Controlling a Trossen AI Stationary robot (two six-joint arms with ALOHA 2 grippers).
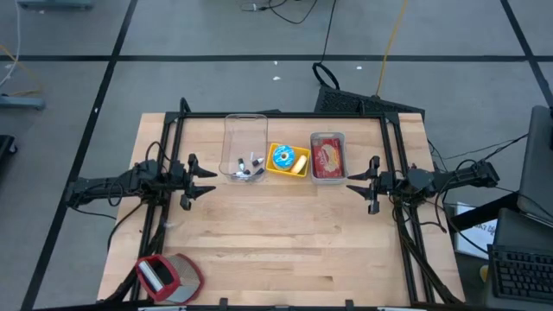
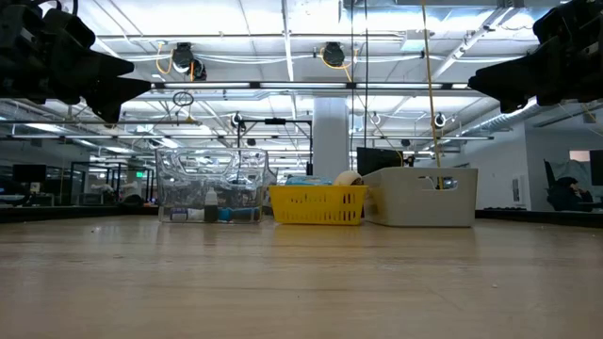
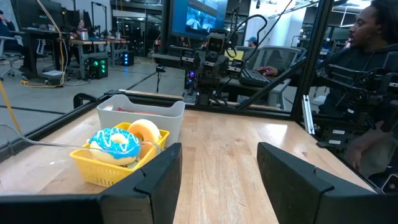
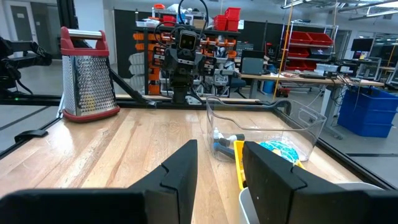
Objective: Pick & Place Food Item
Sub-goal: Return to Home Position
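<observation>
Left gripper (image 1: 206, 180) held level above the table (image 1: 285, 250) on its left side, fingers about half open, nothing between them; its own wrist view shows the two dark fingers (image 3: 158, 177) apart with bare wood in the gap. Right gripper (image 1: 356, 184) opposite it on the right side, also clear of the table, fingers parted by a narrower gap and holding nothing. The two grippers face each other across the table's middle, well apart. Between them, toward the far edge, three containers in a row. Transparent bin (image 1: 244, 130) nearest the left gripper; small food coloring bottles (image 1: 247, 168) lie in a cluster on its floor, at the end nearer the table's middle; individual colours hard to tell. Just beside it, yellow basket (image 1: 288, 175) with a blue-frosted donut (image 1: 282, 157) and a pale one (image 3: 144, 130) next to it. Next along, grey bin (image 1: 328, 134) holding a red packet (image 1: 327, 158), nearest the right gripper. Red-handled grater (image 1: 166, 276) lies at the near left corner, well away from everything. A seated person (image 3: 367, 74) shows beyond the table in the left wrist view.
</observation>
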